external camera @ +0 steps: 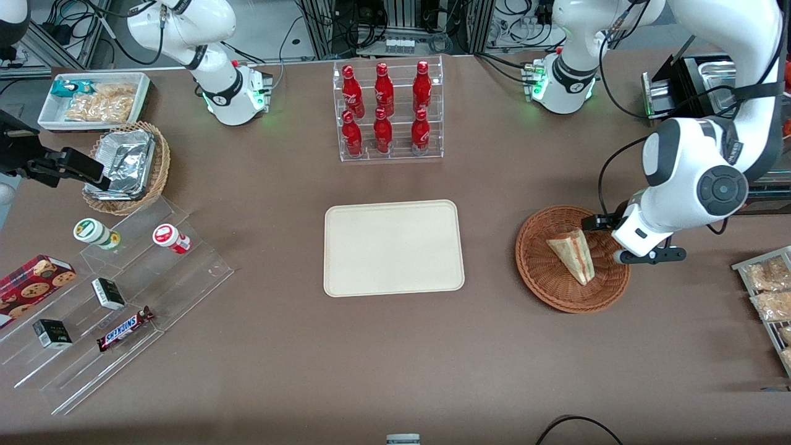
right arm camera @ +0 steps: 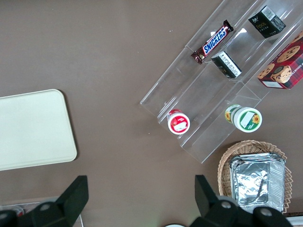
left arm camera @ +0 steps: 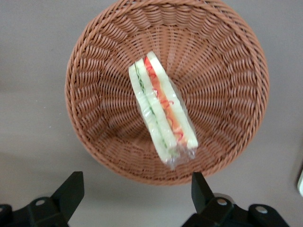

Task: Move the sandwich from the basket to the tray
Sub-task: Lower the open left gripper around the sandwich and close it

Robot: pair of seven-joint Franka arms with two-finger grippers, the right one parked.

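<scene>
Our gripper (left arm camera: 137, 198), fingers spread wide and empty, hangs above the basket (external camera: 541, 272) rim; the sandwich (external camera: 573, 254) lies inside, the tray (external camera: 393, 247) well apart.

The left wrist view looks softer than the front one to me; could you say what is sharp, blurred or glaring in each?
Left wrist view: the sandwich and basket weave are in focus; the open gripper above the basket's edge shows as dark, soft fingers. Front view: evenly lit and sharp, with glare on the foil containers and soft shadows beside the tray.
</scene>
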